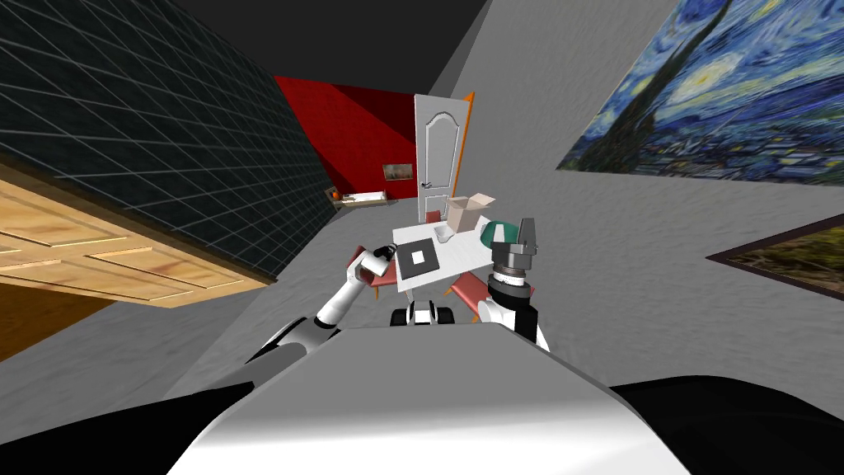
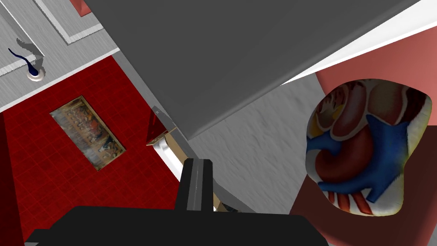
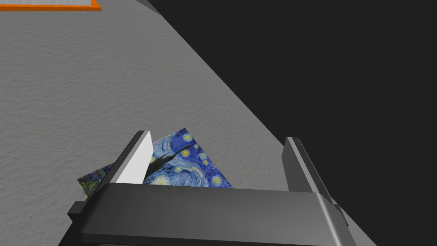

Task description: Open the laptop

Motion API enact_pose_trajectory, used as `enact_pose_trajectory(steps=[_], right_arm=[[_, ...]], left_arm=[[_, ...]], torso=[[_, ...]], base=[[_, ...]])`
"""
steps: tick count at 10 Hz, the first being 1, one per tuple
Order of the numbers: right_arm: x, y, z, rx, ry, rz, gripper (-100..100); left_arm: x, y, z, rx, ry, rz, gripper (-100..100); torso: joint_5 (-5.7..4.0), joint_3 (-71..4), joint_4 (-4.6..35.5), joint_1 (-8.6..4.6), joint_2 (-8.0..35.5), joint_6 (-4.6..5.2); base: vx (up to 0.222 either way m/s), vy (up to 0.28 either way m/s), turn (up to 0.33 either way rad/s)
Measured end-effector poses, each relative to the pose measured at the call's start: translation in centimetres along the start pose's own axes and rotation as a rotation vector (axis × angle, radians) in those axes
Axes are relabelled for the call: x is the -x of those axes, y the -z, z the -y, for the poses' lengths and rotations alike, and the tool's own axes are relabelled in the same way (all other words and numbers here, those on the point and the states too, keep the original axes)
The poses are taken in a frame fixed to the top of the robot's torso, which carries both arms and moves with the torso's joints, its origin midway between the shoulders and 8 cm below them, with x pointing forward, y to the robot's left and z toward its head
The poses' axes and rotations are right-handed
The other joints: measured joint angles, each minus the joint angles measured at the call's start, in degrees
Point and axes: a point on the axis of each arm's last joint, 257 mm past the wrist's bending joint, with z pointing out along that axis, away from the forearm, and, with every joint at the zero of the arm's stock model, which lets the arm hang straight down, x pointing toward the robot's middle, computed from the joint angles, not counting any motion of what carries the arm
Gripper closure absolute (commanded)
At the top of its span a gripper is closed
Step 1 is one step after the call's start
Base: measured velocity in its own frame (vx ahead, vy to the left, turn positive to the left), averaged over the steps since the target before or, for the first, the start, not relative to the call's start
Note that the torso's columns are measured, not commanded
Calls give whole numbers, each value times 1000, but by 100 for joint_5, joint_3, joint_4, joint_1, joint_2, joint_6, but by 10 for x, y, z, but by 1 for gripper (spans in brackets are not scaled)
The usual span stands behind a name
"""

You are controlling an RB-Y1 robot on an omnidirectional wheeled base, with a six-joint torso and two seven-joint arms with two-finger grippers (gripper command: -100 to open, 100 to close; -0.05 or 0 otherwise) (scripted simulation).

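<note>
Ahead of me on the grey floor stands a white table (image 1: 458, 252) with red chairs (image 1: 468, 290) around it. Beyond the table, a white door (image 1: 435, 157) is set beside a red wall (image 1: 354, 140). The left arm reaches forward to the table's left edge. The left gripper (image 1: 382, 254) (image 2: 197, 161) is level with the laptop, its two fingers pressed flat together on nothing, and a patterned cushion (image 2: 367, 145) lies on a red chair close by. The right gripper (image 1: 527, 224) (image 3: 217, 139) is raised at the table's right side with its fingers spread wide. The laptop (image 1: 418, 257) lies flat and closed on the table's near left part. An open cardboard box (image 1: 467, 213) stands at the table's far end; I cannot tell what it contains.
</note>
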Motion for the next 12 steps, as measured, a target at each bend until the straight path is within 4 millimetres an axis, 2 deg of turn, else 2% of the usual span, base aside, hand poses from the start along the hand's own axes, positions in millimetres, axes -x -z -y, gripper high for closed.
enact_pose_trajectory(steps=[8,12], right_arm=[[0,0,0,0,0,0,0],[0,0,0,0,0,0,0]], left_arm=[[59,-22,-33,133,129,54,-100],[81,-29,-48,189,197,74,-100]], torso=[[-5,5,3,-15,7,-6],[-6,4,2,-21,6,-4]], base=[[-39,56,-222],[-40,44,-209]])
